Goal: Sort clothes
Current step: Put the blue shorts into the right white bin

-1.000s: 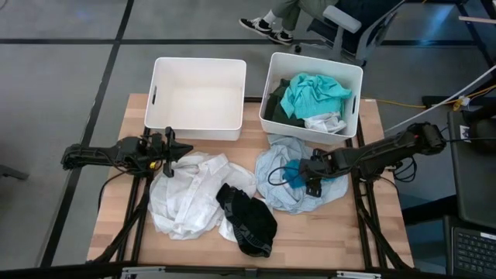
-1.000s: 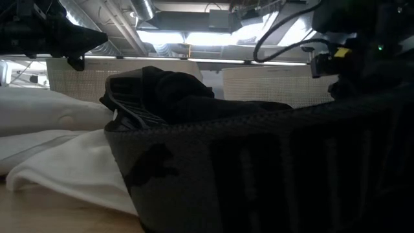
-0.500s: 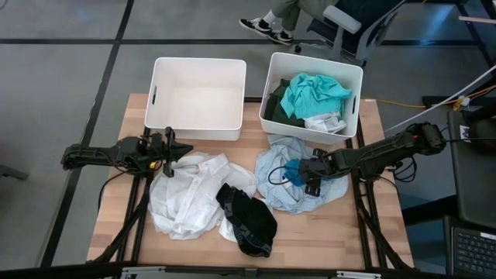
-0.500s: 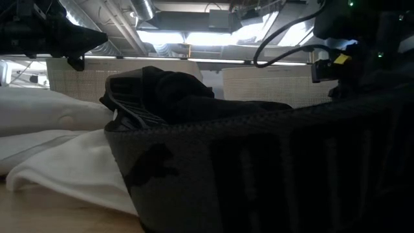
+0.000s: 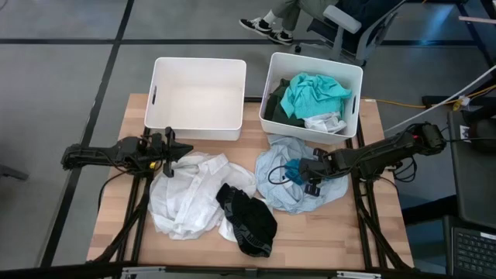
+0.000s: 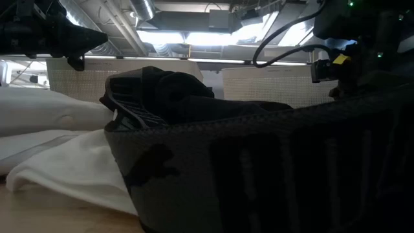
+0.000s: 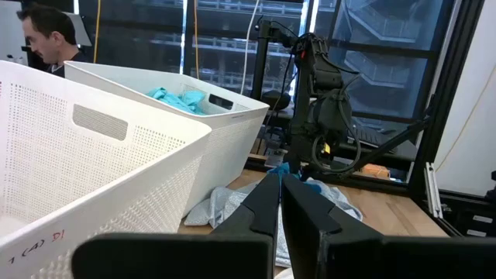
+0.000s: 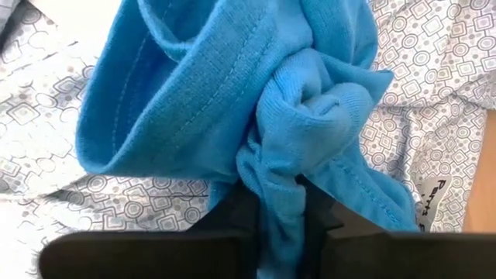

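Observation:
A bright blue cloth (image 8: 232,101) lies bunched on a pale blue patterned garment (image 5: 298,190) at the table's right middle, and my right gripper (image 5: 299,175) is shut on it. A white garment (image 5: 186,198) and a black garment (image 5: 248,221) lie spread on the table's left and middle. Teal, dark green and white clothes (image 5: 310,97) fill the right bin (image 5: 355,81). My left gripper (image 5: 177,150) is shut and holds nothing, above the white garment's far left edge. My right gripper pinches a bunched fold of the blue cloth (image 8: 283,198) between its two fingers, several layers gathered together. The fingers (image 8: 236,209) come slanting down from the table's right side. The cloth rests on the patterned garment, slack.
The left white bin (image 5: 198,97) stands at the far edge beside the right bin. The black garment (image 6: 259,162) fills the front of the low view. A seated person's shoes (image 5: 267,29) show beyond the table's far edge.
My right gripper has shut on the blue cloth where it lies on the patterned garment. The cloth stays down on that garment.

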Robot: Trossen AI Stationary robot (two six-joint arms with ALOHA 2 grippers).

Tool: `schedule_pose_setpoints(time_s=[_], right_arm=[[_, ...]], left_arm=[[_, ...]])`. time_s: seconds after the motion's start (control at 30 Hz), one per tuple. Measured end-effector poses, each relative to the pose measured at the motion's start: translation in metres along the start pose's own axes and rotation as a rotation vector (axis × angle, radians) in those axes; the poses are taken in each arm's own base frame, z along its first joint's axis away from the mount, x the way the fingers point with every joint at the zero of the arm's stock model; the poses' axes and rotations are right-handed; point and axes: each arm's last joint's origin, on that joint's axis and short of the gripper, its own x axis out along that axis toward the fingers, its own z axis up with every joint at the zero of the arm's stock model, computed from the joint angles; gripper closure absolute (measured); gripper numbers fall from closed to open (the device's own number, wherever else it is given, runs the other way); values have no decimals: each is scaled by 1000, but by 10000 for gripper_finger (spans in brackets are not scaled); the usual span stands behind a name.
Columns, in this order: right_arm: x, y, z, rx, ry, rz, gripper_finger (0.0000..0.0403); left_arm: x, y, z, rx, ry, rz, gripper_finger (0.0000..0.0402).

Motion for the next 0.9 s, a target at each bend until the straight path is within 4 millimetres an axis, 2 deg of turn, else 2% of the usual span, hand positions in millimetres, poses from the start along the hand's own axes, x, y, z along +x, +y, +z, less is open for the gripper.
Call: schedule_pose_setpoints(time_s=[0.23, 0.57, 0.9], right_arm=[[-23, 2, 15, -25, 0, -9, 359], [-76, 4, 47, -101, -97, -68, 359], [-134, 3, 75, -178, -281, -108, 358]], left_arm=[[0, 0, 0, 0, 0, 0, 393], [0, 0, 0, 0, 0, 0, 393], [0, 0, 0, 0, 0, 0, 393]])
